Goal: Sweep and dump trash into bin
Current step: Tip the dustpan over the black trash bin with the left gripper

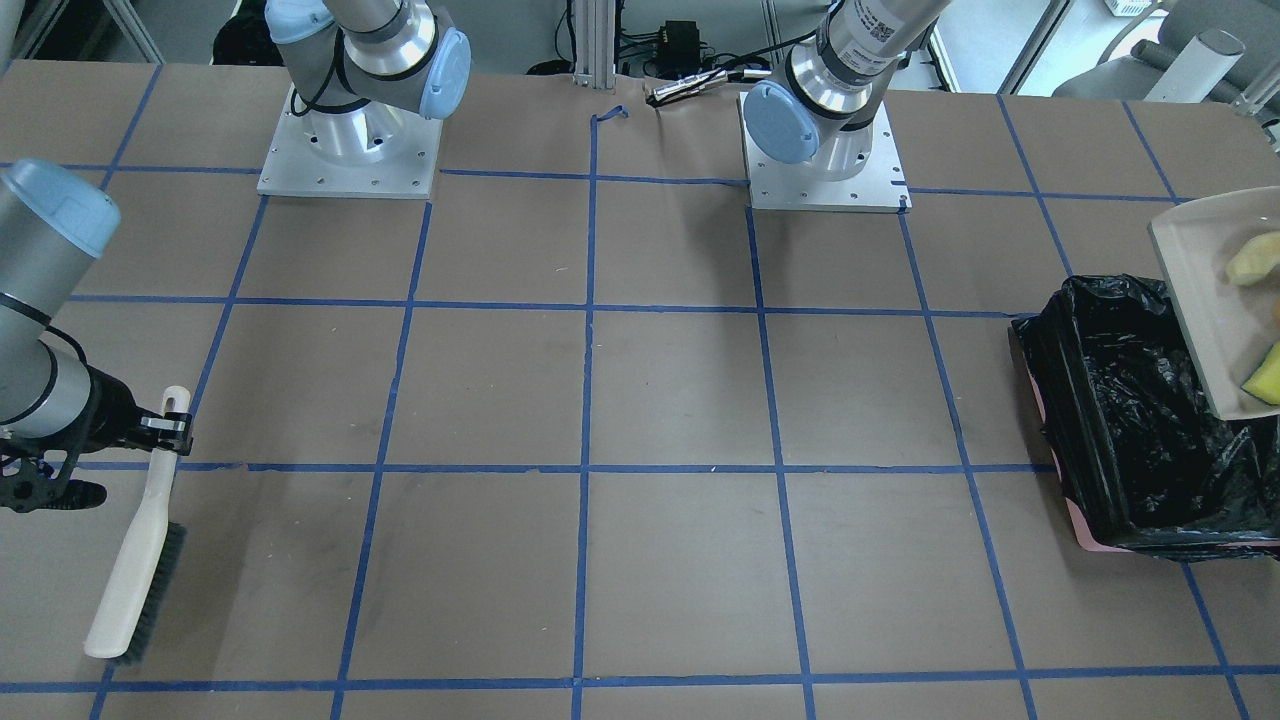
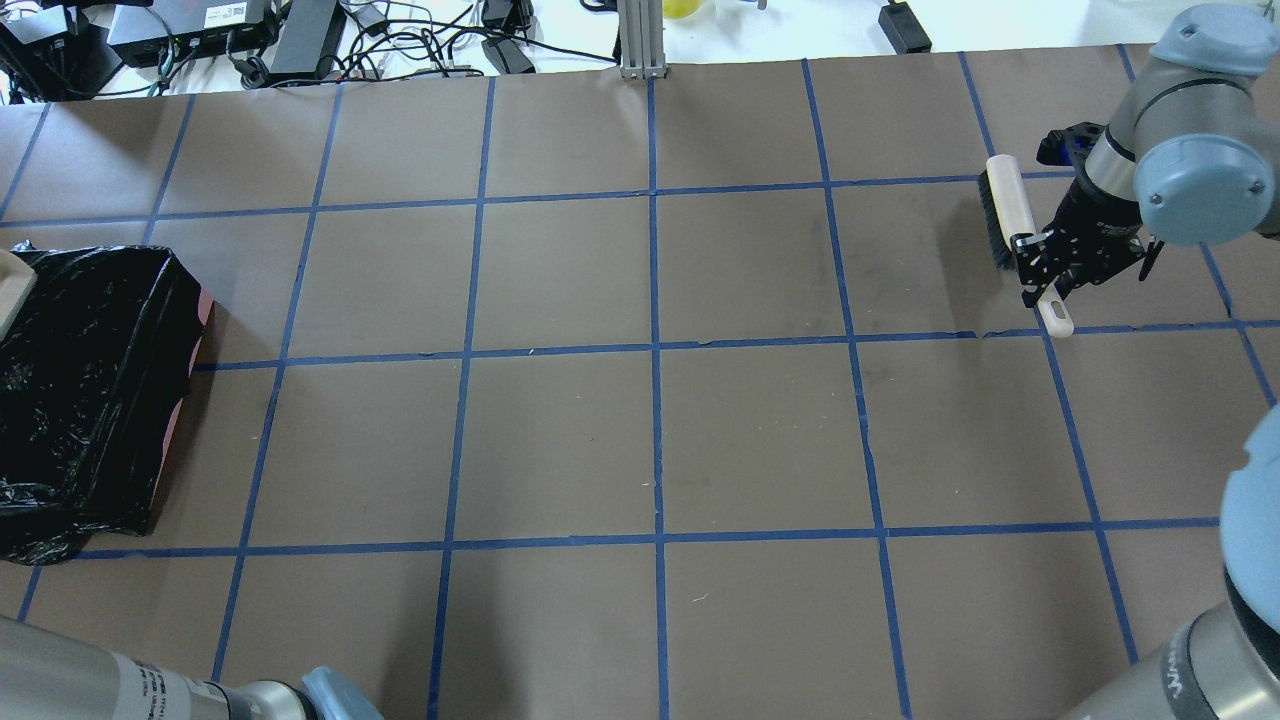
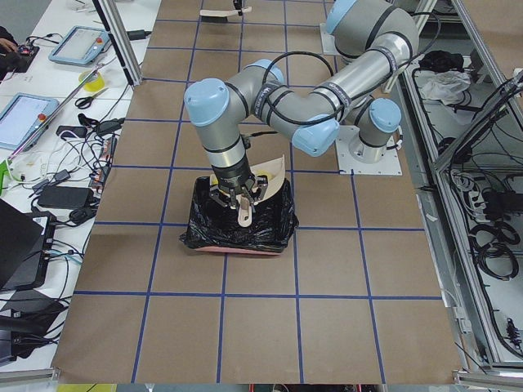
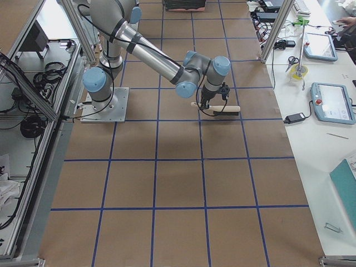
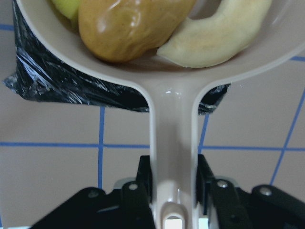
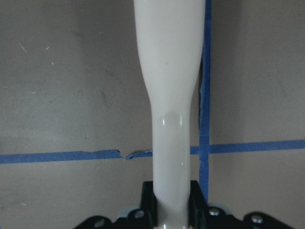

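The trash lies in the beige dustpan (image 5: 174, 95), bunched against the back wall by the handle, and the pan hangs over the bin (image 1: 1060, 380) at my left end of the table (image 2: 650, 440); the step, as I judge it, is the dump. To do it well I should lift the handle end and let the open lip dip, slowly, with the lip well inside the bag's mouth and not over its rim; the pieces look rounded and likely to roll, so a quick flick could throw them past the far wall.

The golden-brown roll (image 5: 133, 28) is glossy and oval; the pale cream crescent slice (image 5: 214, 36) touches its side; the yellow wedge (image 5: 66, 7) peeks from behind it.

The bin is a box lined with crinkled black plastic, pink at its base.

My left gripper (image 5: 174, 186) is clamped narrow on the pan's handle, both fingers pressing its sides. My right gripper (image 6: 171, 200) pinches the cream handle of the brush (image 1: 135, 570), well apart at the other end of the table; I would keep it there.
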